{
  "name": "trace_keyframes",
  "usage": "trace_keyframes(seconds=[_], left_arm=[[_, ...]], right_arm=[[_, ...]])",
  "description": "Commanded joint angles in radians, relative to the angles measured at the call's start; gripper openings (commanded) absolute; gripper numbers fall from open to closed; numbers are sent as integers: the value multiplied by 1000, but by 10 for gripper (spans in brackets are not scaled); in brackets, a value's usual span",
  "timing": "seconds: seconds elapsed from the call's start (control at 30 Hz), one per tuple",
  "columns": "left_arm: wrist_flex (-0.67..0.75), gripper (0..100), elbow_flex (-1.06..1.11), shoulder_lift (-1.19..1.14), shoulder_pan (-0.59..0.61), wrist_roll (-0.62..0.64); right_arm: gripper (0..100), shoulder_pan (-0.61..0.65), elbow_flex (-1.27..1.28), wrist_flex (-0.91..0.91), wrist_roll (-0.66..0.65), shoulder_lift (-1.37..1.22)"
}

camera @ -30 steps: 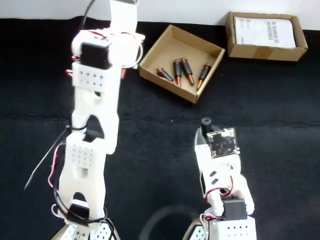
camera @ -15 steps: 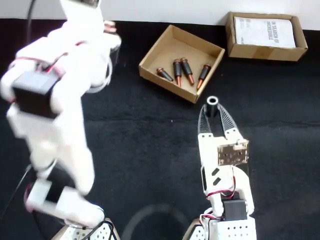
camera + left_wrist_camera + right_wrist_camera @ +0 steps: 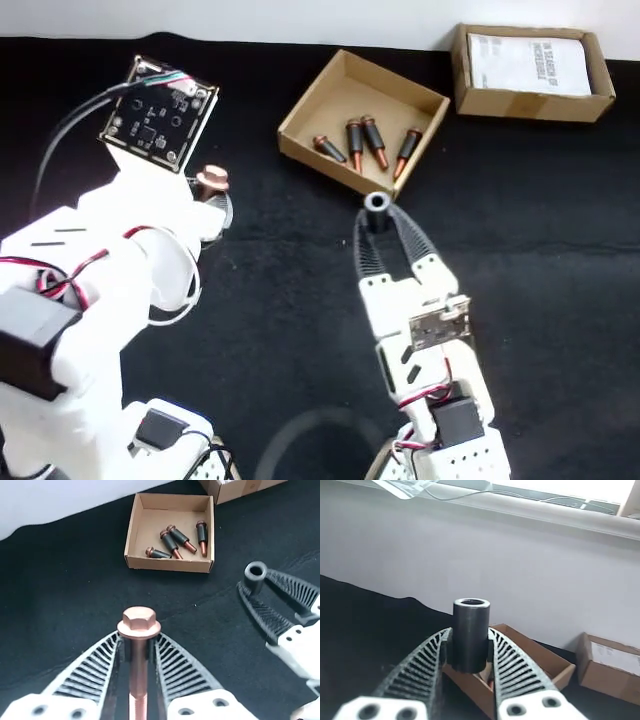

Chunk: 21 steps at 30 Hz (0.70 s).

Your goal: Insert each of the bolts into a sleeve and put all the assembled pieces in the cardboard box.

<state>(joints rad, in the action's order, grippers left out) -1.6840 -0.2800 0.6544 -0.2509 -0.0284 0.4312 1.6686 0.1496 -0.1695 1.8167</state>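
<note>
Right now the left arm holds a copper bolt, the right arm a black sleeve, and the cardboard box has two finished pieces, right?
Not two: the high view shows four finished pieces in the cardboard box. The copper bolt and black sleeve are as you said.

Black cloth-covered table [image 3: 560,220] in view, two items resting on it: an open brown cardboard box [image 3: 335,172] toward the far edge, and right of it a shallower cardboard box [image 3: 520,106] holding a white printed sheet [image 3: 530,62].
</note>
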Motion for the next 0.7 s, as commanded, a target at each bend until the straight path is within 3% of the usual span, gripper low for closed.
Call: trace_keyframes(seconds=[0.0,0.13,0.47,0.67], left_arm=[[127,9,88,47,-13,-2],[333,9,263,77,-16,-2],[1023,9,789,186,-18,0],[1307,9,961,208,-27,58]], right_arm=[[8,73,62,-21,8,16],[8,134,62,-21,8,16],[7,143,70,-24,9,16],[7,85,77,-21,158,12]])
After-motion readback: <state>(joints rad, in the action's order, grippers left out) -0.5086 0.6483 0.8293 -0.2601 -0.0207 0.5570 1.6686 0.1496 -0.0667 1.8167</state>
